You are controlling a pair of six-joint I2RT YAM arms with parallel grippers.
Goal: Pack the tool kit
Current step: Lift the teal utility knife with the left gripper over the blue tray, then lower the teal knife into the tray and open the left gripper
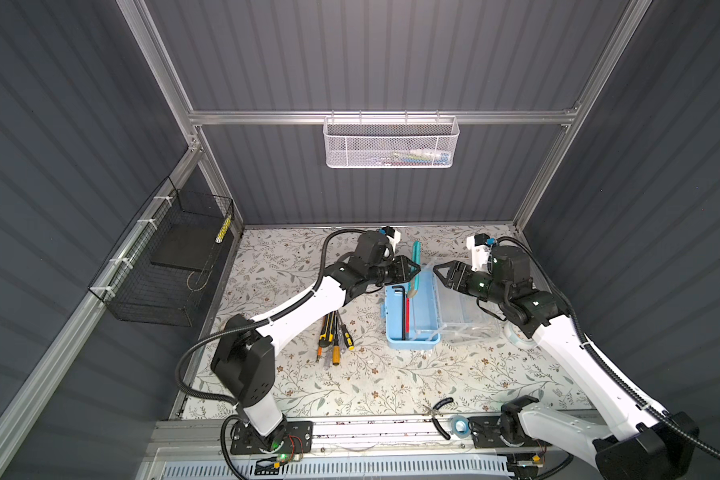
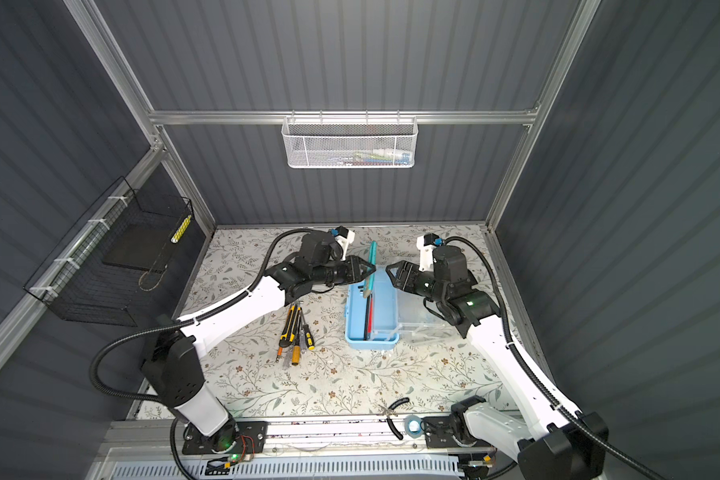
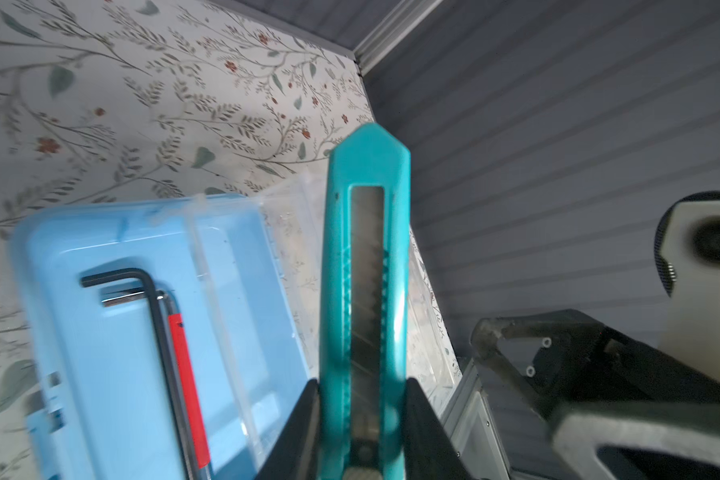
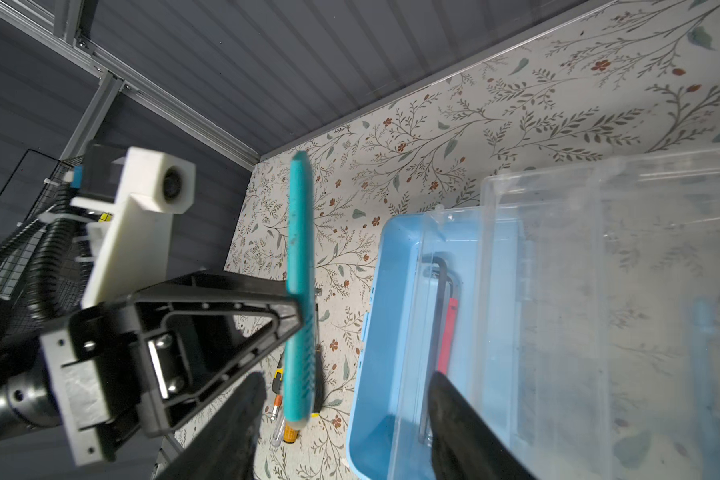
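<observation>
The tool kit's light-blue box (image 1: 418,328) (image 2: 381,328) (image 3: 113,340) (image 4: 391,332) lies open on the floral table, its clear lid (image 1: 466,307) (image 4: 599,311) folded out to the right. A black hex key (image 1: 402,303) (image 3: 154,316) and a red tool (image 3: 188,374) lie inside. My left gripper (image 1: 417,269) (image 2: 373,268) (image 3: 362,382) is shut on a teal utility knife (image 1: 415,255) (image 3: 366,266) (image 4: 299,232), held above the box's far left edge. My right gripper (image 1: 437,270) (image 2: 389,268) (image 4: 346,378) faces it, open and empty. Several yellow and black hand tools (image 1: 333,332) (image 2: 294,332) lie left of the box.
A white mesh basket (image 1: 391,143) hangs on the back wall and a black wire basket (image 1: 163,270) on the left wall. Pliers (image 1: 439,411) and a tape roll (image 1: 460,424) lie at the front edge. Another roll (image 1: 516,336) sits under my right arm.
</observation>
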